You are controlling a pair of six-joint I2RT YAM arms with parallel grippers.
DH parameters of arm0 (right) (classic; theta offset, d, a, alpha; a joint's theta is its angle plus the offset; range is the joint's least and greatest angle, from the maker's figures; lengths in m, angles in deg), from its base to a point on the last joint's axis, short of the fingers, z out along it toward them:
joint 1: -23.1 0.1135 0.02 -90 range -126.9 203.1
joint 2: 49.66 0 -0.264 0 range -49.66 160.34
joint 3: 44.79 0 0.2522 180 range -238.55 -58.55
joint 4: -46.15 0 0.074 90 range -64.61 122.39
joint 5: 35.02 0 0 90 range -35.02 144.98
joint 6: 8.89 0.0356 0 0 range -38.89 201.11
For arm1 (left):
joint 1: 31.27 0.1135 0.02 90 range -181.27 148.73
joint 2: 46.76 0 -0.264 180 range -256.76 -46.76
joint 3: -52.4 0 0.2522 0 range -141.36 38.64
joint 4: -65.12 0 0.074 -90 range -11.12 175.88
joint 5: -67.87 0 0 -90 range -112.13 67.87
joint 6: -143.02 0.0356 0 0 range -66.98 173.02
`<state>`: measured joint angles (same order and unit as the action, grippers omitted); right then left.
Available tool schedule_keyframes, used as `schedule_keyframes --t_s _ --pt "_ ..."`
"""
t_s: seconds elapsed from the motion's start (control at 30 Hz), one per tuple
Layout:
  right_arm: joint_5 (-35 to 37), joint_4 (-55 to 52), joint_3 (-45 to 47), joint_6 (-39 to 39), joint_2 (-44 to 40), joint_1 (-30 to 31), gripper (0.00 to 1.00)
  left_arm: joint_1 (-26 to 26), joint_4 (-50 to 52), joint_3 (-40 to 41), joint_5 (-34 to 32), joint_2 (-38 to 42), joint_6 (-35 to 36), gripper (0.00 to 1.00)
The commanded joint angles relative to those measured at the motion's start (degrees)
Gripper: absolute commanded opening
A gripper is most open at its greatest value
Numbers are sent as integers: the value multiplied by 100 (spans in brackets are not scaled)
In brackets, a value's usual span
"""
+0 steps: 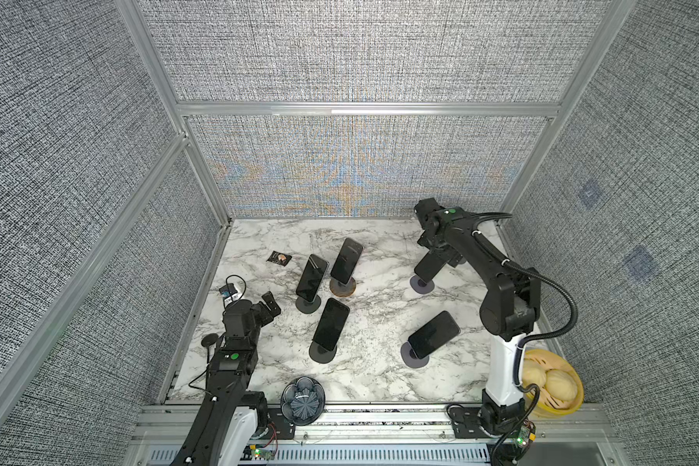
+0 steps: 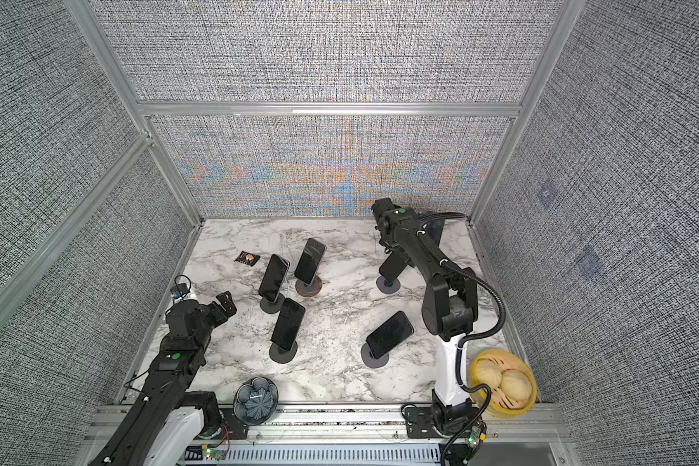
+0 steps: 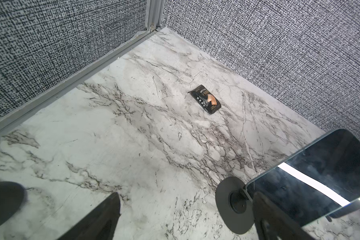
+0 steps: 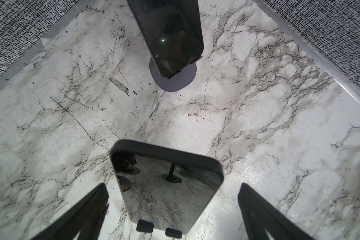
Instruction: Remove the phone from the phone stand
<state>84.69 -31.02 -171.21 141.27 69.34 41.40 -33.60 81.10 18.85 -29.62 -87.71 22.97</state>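
Your right gripper is spread wide around the phone, with a finger on either side and neither one touching it in the right wrist view. The phone sits tilted on its phone stand, at the far right of the marble bench. Your left gripper is also released and holds nothing; it hovers over the left side of the bench, just beside a second phone on its own stand, with a black packet lying farther back.
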Motion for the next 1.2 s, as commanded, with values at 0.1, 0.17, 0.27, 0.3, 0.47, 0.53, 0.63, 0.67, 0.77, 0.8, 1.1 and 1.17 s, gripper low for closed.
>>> schedule_keyframes --t_s 0.1,0.17,0.27,0.3,0.47,0.53,0.63,0.67,0.77,0.8,1.1,1.17 --pt "220 -267 -245 10 188 -19 99 -7 -51 20 -89 96 -43 99" --pt "219 -242 -243 13 210 -18 99 -9 -91 47 -115 96 -55 99" --pt "228 -241 -230 58 255 -19 99 -9 -63 22 -81 78 -41 99" --pt "219 -236 -221 79 273 -19 99 -9 -17 10 -125 78 -45 99" --pt "261 -167 -173 51 317 -11 95 -6 -51 82 -171 222 -64 99" --pt "271 -117 -130 48 304 -21 93 -5 -35 111 -250 270 -63 99" --pt "272 12 -23 39 274 -37 88 -6 -82 121 -211 270 -66 99" --pt "253 28 4 61 276 -46 86 -5 -52 103 -201 264 -57 99" --pt "158 99 42 45 261 -81 85 -6 -39 107 -253 254 -67 99" --pt "163 125 51 22 250 -77 84 -9 -68 124 -235 254 -65 99" --pt "201 272 224 -130 15 -55 77 -7 -79 120 -219 201 -64 99" --pt "201 333 268 -202 -49 -49 76 -5 -128 136 -206 194 -73 99"
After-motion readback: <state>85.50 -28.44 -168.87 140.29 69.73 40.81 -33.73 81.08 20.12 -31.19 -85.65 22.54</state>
